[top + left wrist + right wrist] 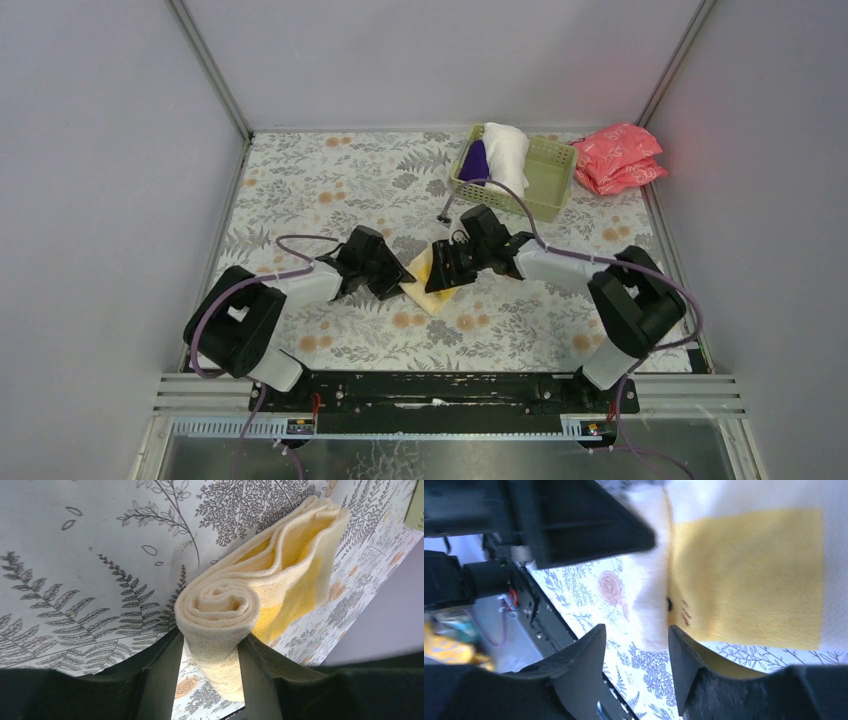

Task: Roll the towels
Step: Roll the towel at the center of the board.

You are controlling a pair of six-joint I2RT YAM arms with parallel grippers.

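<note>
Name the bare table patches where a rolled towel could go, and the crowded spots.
Free: far-left stretch between left wall and green basket; near strip before the black rail. Crowded: centre, left gripper and right gripper at the yellow towel; far right, basket and pink packets.

The towel is pale yellow, the tablecloth white with grey ferns and orange flowers
</note>
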